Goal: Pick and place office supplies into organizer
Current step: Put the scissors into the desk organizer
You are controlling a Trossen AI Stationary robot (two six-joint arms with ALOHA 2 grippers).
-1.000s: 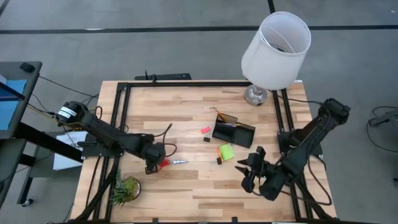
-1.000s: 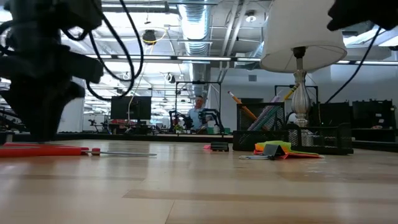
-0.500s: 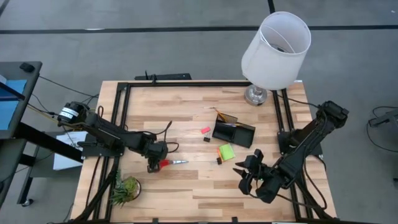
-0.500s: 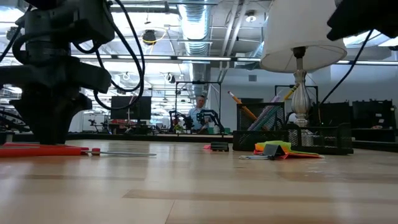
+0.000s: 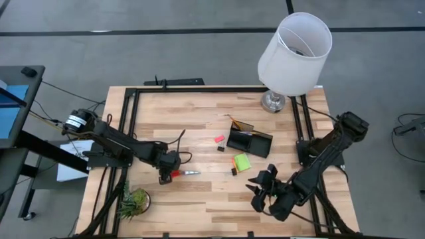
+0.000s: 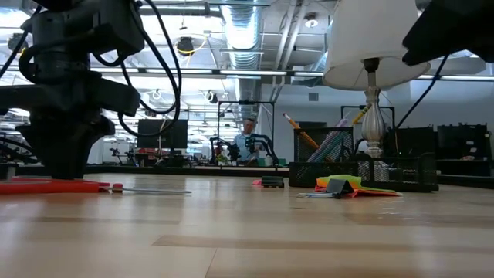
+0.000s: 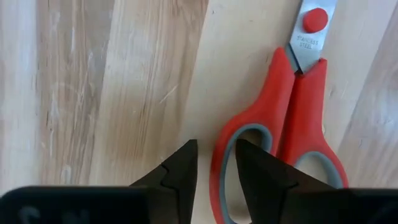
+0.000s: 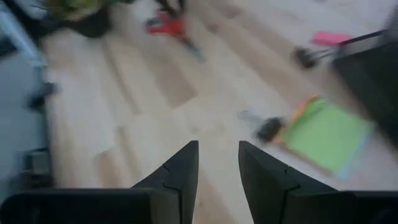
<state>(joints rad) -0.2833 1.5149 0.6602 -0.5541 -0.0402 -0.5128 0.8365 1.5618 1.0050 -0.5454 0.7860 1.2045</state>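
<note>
The red-handled scissors [image 7: 289,118] are lying flat on the wooden table [image 5: 199,199], closed, toward the left side, blades pointing toward the black organizer [image 5: 249,141], which is standing well apart near the table's middle. The left gripper [image 5: 165,175] is sitting low over the handle end; in the left wrist view its fingers are standing slightly parted with the outer rim of one handle loop running between them, but whether the pads are actually pressing on it cannot be told. The right gripper [image 5: 260,192] is hovering near the front right of the table, fingers parted and holding nothing, with the lime green sticky-note pad [image 5: 242,162] lying between it and the organizer. By judgement, the scissors are stiff, fairly light, blade-heavy and slick on the steel; pinching the moulded handle loop is offering the surest hold, though the blades are likely to droop and swing on lifting.
</note>
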